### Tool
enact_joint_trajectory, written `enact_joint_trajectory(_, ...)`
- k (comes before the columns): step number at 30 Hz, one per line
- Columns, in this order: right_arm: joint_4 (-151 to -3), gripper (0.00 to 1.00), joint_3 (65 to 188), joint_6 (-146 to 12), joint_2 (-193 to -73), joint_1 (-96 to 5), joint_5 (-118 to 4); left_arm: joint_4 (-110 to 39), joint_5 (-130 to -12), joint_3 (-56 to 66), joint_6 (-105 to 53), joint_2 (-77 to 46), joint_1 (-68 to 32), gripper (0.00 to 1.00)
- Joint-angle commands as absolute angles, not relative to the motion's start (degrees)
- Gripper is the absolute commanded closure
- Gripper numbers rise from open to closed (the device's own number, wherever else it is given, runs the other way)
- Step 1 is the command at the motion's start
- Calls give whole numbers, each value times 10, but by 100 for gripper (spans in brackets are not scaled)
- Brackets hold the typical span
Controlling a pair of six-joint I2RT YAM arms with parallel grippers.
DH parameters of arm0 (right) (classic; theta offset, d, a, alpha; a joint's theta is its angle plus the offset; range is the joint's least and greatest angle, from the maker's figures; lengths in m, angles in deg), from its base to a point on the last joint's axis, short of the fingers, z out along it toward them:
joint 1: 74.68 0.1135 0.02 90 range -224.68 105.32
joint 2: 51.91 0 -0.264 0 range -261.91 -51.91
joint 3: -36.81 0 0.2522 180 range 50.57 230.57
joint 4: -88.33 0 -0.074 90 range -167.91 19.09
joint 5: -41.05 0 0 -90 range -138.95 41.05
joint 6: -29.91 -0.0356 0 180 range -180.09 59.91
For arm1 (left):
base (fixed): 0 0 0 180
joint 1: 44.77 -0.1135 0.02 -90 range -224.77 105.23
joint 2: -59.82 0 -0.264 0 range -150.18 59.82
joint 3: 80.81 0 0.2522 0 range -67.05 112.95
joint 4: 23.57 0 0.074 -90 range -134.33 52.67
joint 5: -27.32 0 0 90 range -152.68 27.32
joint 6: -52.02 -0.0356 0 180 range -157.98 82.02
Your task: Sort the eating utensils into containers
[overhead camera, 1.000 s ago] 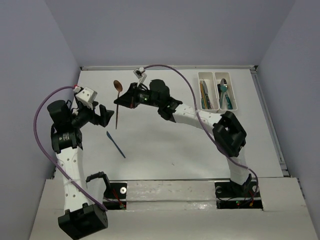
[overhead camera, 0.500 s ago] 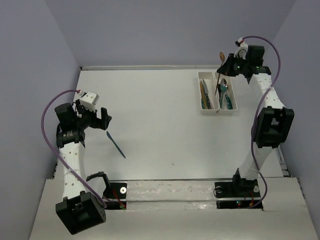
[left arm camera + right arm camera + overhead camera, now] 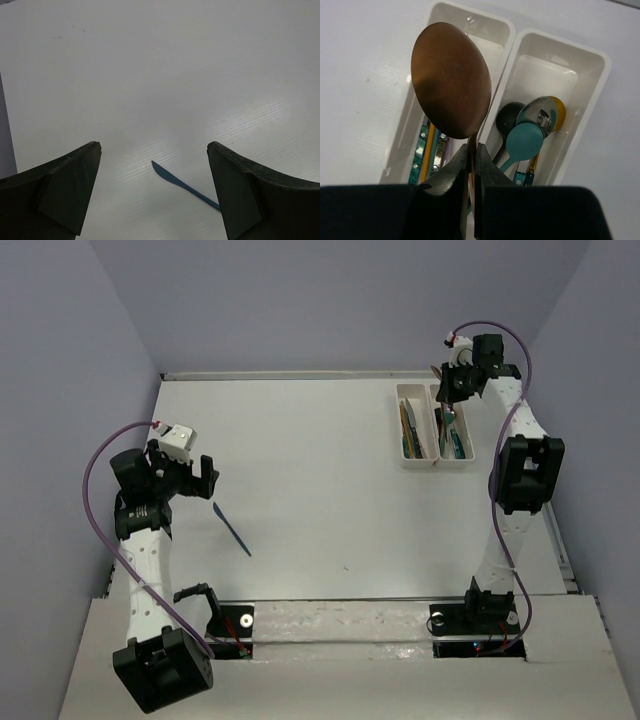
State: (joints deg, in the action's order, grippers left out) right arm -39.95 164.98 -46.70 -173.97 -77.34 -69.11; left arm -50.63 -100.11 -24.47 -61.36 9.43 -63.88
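My right gripper (image 3: pixel 473 150) is shut on the handle of a copper spoon (image 3: pixel 451 80), which it holds upright above the two white containers (image 3: pixel 436 464). In the right wrist view the spoon's bowl hangs over the wall between them. The right container (image 3: pixel 600 65) holds a teal spoon (image 3: pixel 525 140), a black spoon (image 3: pixel 509 115) and a silver-bowled one (image 3: pixel 542 112). The left container (image 3: pixel 402 150) holds several knives. A blue knife (image 3: pixel 232 528) lies on the table at the left. My left gripper (image 3: pixel 200 480) hovers open well above it, with the blade (image 3: pixel 182 184) showing between its fingers (image 3: pixel 70 185).
The white table ends at a raised rim (image 3: pixel 330 374) at the back and a side rim (image 3: pixel 540 490) on the right, close to the containers. Purple cables loop off both arms. Grey walls enclose the table.
My right arm has swung the copper spoon from the table's left middle over to the containers and is still moving above them. My left arm drew back a little, still open.
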Motion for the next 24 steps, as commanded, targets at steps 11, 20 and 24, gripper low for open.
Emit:
enact_joint_trajectory(11,-399,100,1611,-466,-1768,-799,-676,-485,-1006,-248,-620,102,-638,1)
enact_joint_trajectory(20,-421,70,1576,-509,-1764,-825,-736,-486,-1007,-249,-622,105,-637,1)
enact_joint_trajectory(24,-424,69,1576,-522,-1767,-836,-714,-486,-1008,-249,-622,105,-638,1)
